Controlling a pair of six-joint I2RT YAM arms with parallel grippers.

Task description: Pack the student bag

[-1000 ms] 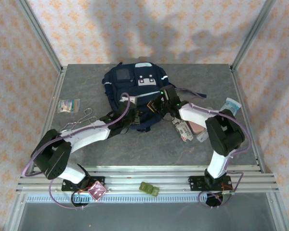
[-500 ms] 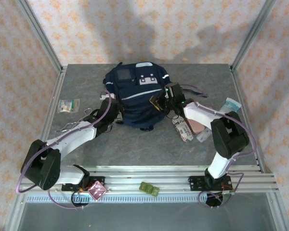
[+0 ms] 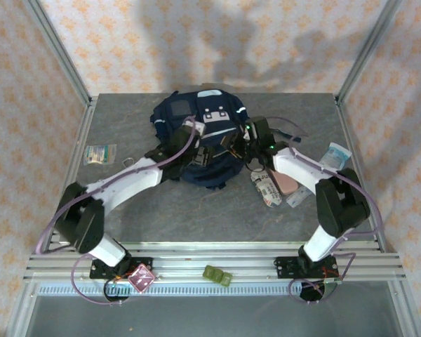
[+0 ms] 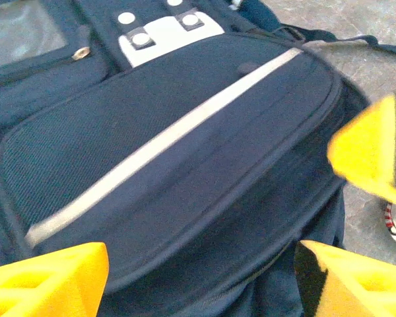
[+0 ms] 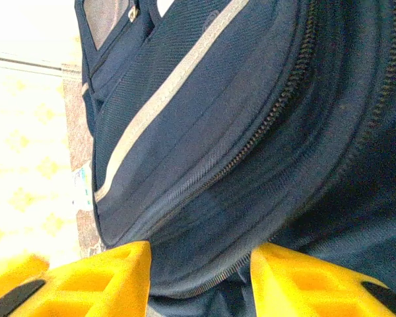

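Note:
The student bag (image 3: 196, 123) is a navy-blue backpack with a white diagonal stripe, lying at the back middle of the table. My left gripper (image 3: 205, 156) hovers over its front pocket (image 4: 185, 165), jaws open wide with nothing between them. My right gripper (image 3: 233, 149) comes in from the right at the bag's right side. In the right wrist view that gripper (image 5: 201, 281) is open, and the bag's zippered rim (image 5: 204, 231) bulges between its yellow fingers (image 5: 92, 281). One right finger (image 4: 373, 152) shows at the right of the left wrist view.
A small packet (image 3: 99, 154) and metal tongs (image 3: 128, 162) lie left of the bag. A white-red box (image 3: 266, 188), a pink item (image 3: 288, 184) and a blue-white packet (image 3: 337, 154) lie to its right. A green block (image 3: 217, 275) sits on the front rail.
Both grippers have opened. The left arm swung out to the left and back right onto the bag's front. The bag stayed in about the same place.

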